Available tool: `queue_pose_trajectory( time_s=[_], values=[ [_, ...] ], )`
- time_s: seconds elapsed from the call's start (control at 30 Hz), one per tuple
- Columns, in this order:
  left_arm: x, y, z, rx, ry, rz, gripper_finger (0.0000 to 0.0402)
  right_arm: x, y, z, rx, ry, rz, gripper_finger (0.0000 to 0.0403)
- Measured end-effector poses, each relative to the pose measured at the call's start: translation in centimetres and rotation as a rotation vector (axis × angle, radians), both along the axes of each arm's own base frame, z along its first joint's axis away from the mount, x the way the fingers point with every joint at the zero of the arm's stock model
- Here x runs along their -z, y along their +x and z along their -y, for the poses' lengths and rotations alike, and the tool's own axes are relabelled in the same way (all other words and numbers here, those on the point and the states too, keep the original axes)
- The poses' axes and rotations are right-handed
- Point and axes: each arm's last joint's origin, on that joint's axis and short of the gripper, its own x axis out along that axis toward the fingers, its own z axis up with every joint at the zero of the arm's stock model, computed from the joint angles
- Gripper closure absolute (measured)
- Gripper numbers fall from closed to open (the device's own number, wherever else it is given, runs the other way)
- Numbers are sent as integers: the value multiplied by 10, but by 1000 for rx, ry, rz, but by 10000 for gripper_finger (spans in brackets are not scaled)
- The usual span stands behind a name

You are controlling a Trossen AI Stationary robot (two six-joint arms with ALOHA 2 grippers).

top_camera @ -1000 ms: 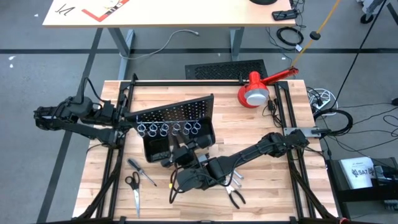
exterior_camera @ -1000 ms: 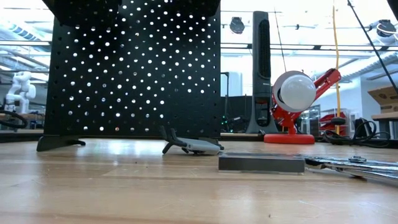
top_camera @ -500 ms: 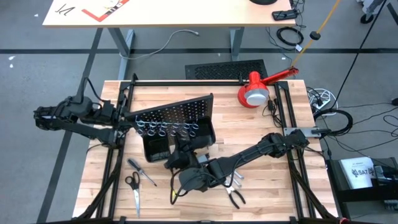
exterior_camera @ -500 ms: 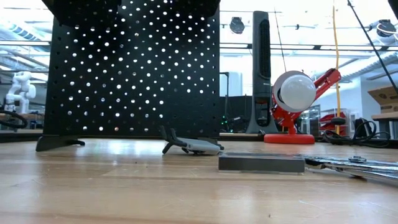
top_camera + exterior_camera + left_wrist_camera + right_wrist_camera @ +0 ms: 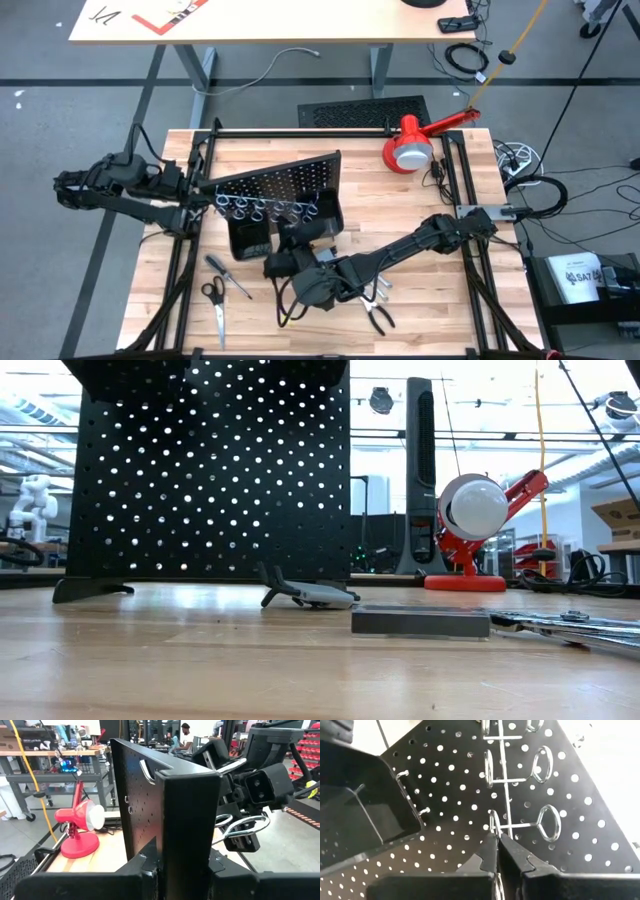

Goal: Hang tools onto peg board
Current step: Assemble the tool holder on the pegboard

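Right gripper [image 5: 496, 851] has just snapped its jaws shut at a ring [image 5: 492, 827] on the board [image 5: 285, 185], which left gripper [image 5: 175, 865] clamps, leaving the tools unhung.

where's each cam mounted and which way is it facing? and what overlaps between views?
High: above the table, straight down; both arms, peg board, scissors, red lamp.
Low: table-top height, level across; the board's front, lamp, no arm.
Left wrist: on the left arm; left gripper clamps the board's edge, right arm beyond.
Right wrist: on the right arm, facing the board's front; right gripper shut on a silver ring, black bin beside.
Shared: the board in all four; the lamp in high, low, left wrist.
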Motion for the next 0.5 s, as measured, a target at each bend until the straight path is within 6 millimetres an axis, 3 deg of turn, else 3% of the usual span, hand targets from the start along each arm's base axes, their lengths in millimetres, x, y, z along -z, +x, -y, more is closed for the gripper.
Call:
queue_pose_trajectory(
  time_s=[0.37,0.5],
  values=[
    [0,0,0,16,-2,-1,337,-4,-2,3,-13,-57,-106,403],
    [0,-1,0,18,-2,-2,337,-21,-12,6,-7,-62,-109,403]
  ],
)
